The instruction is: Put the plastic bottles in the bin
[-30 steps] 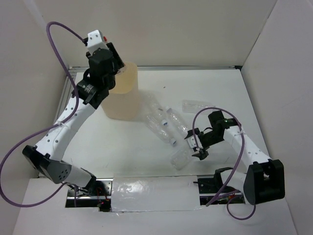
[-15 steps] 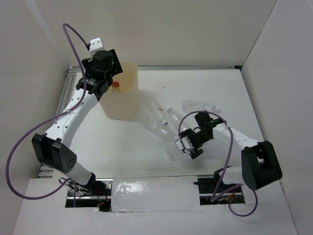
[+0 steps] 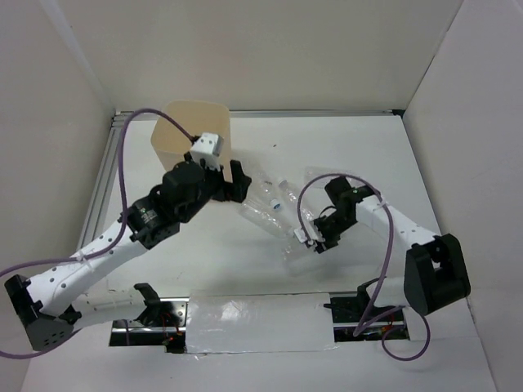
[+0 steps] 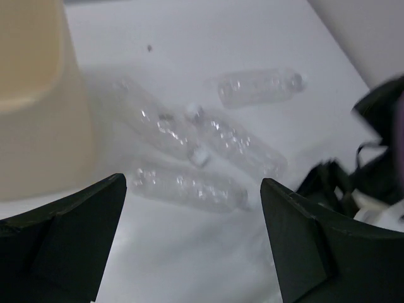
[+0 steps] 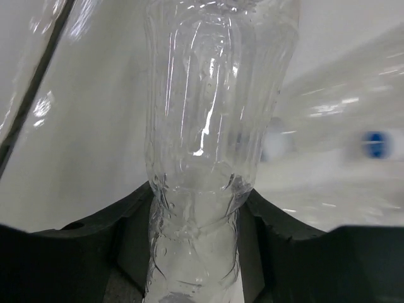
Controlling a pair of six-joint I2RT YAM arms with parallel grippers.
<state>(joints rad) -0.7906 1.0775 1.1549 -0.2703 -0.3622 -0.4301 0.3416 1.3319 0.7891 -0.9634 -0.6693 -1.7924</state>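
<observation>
White tabletop, white walls on three sides, and the bin point(image 3: 192, 135) stands at the far left with its mouth open upward. That's where everything has to go. The left gripper point(image 3: 235, 184) hangs just beside the bin's near wall with its jaws spread wide and nothing between them. Its wrist camera looks straight over the plastic bottles point(image 4: 189, 186) lying loose mid-table, and I'd judge it is drawing back from the bin after letting go of a bottle there.

Over on the other side, the right gripper point(image 5: 201, 211) is pinched on a clear bottle point(image 5: 208, 120). It grips low on the crinkled body, where the waist gives the pads something to bite. From above, that bottle sits at the near edge of the cluster, well apart from the bin, though I can't tell whether it is off the surface yet. One lone bottle point(image 3: 331, 175) lies further back, apart from the rest. Several bottles remain on the table — early going, by my reckoning.
</observation>
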